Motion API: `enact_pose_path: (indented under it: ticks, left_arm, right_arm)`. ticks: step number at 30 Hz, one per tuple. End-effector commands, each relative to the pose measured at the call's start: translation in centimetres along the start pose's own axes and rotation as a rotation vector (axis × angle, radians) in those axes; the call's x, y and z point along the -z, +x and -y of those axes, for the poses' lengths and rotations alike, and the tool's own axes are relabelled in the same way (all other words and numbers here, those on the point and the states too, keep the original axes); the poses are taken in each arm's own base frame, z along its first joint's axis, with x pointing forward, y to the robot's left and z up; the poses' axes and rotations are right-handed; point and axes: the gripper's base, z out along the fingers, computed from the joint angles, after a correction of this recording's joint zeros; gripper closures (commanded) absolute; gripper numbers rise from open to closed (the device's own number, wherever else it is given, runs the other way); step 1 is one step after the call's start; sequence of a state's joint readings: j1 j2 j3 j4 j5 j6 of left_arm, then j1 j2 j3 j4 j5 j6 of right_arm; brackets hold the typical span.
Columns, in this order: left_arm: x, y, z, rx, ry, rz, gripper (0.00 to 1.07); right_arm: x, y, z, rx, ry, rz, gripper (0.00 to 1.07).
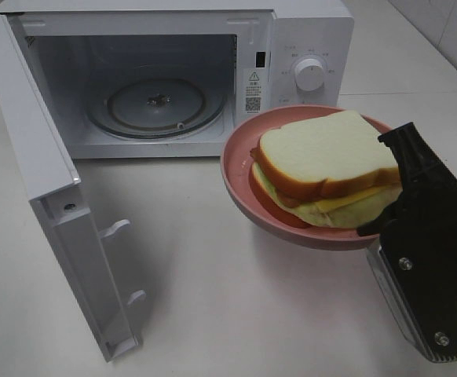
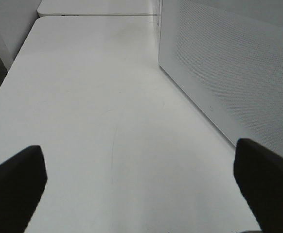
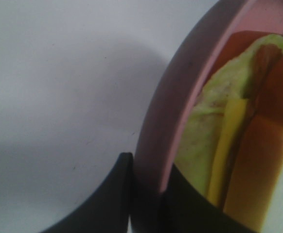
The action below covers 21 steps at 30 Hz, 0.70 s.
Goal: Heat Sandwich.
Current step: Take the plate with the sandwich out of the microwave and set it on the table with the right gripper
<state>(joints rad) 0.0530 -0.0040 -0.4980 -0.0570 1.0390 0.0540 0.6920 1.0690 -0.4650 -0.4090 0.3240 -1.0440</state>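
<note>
One gripper, the right gripper (image 1: 387,182), is pinching the rim of a pink plate (image 1: 240,184) carrying the sandwich (image 1: 327,169), raised near the worktop's right edge beside the open microwave (image 1: 158,94). Left gripper (image 2: 141,194) is gaping wide, holding nothing.

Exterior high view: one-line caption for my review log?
Right tool holds pink plate with sandwich aloft before the open microwave.
</note>
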Motion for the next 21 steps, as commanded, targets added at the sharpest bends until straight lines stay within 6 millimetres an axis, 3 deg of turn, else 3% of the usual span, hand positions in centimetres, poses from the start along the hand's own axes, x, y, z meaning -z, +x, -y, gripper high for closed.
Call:
enact_pose_path:
  ticks: [1,11,21]
  left_arm:
    - [0.2,0.2,0.0,0.004,-0.005,0.026,0.06]
    - [0.2,0.2,0.0,0.004,-0.005,0.026,0.06]
    - [0.2,0.2,0.0,0.004,-0.005,0.026,0.06]
  right_arm:
    - [0.4,0.3,-0.1,-0.046,0.001,-0.013,1.06]
    - [0.4,0.7,-0.3,-0.134,-0.012,-0.064,1.06]
    - [0.7,2.3,-0.1,-0.301,0.037,-0.236,1.06]
